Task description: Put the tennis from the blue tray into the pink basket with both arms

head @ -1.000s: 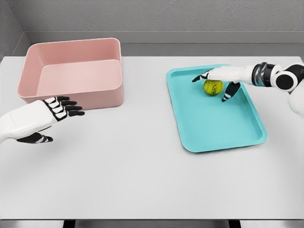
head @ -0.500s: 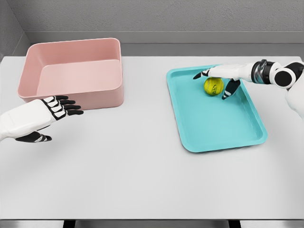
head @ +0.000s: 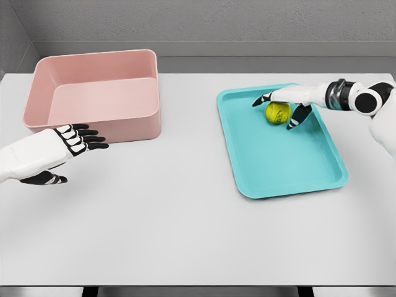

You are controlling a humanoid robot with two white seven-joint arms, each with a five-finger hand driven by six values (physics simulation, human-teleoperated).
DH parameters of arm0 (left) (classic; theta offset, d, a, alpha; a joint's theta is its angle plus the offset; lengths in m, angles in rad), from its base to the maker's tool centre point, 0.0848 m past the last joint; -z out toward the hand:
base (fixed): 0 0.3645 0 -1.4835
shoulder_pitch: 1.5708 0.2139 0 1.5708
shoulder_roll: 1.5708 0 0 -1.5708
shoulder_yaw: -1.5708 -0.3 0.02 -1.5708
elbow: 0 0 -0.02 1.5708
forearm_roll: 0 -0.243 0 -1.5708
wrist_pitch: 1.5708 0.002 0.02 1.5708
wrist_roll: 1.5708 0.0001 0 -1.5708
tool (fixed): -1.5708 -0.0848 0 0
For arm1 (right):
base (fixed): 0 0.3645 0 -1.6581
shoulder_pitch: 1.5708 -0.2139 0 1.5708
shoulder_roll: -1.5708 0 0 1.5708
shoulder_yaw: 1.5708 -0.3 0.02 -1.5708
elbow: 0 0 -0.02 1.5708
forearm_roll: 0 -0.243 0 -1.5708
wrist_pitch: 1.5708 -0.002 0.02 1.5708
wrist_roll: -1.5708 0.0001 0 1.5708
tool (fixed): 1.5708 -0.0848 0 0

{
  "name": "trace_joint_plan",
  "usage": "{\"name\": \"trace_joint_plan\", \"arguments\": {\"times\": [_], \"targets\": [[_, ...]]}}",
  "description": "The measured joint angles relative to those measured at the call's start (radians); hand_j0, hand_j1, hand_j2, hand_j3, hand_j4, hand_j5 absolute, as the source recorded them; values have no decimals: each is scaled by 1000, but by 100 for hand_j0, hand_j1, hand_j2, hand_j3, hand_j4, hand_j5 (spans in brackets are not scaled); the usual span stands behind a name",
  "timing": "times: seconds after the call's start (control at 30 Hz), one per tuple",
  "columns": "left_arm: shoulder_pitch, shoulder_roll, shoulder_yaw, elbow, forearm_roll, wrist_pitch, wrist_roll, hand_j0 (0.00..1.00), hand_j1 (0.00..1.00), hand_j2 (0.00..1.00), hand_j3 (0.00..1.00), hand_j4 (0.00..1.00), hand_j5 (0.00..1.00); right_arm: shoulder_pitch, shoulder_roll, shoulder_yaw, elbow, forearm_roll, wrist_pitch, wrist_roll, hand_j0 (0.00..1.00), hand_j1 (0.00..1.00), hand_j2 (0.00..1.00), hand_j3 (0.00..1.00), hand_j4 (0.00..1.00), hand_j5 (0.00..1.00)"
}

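Fingers (head: 263,99) of right hand (head: 289,99) spread, arched over yellow-green tennis ball (head: 278,112) on flat teal tray (head: 284,161). Left hand (head: 59,148) open, empty, just beside rectangular pink basket (head: 93,93) on white table (head: 185,216).

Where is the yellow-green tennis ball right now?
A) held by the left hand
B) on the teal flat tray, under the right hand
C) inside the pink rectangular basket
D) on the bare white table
B: the yellow-green tennis ball sits at the far end of the teal flat tray, with the right hand spread over it, not closed.
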Motion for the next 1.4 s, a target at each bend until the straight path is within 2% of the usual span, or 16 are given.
{"name": "trace_joint_plan", "arguments": {"times": [0.33,0.43,0.57,0.97,1.07,1.1,1.23,1.4], "targets": [[-2,-1,0,0,0,0,0,100,100,100,100,100,100,0,2,-1,4,2,0,0,64,64,64,64,64,64],[-2,-1,0,0,0,0,0,100,100,100,100,100,100,0,2,-2,4,2,0,0,63,63,63,63,63,63],[-2,0,0,0,0,0,0,100,100,100,100,100,100,-2,1,-4,2,1,0,0,56,56,56,56,56,56],[-3,0,0,0,1,0,0,100,100,100,100,100,100,-12,-3,-6,-25,0,0,0,49,49,49,49,49,49],[-3,1,0,0,1,0,0,100,100,100,100,100,100,-11,-4,-7,-29,-1,0,0,45,45,45,45,45,45],[-3,1,0,0,1,0,0,100,100,100,100,100,100,-11,-5,-7,-29,-2,0,0,40,40,40,40,40,40],[-3,1,0,0,1,0,0,100,100,100,100,100,100,-11,-8,-8,-33,-3,0,0,39,39,39,39,39,39],[-3,2,0,0,2,0,0,100,100,100,100,100,100,-2,-37,-27,-94,-5,0,0,39,39,39,39,39,39]]}}
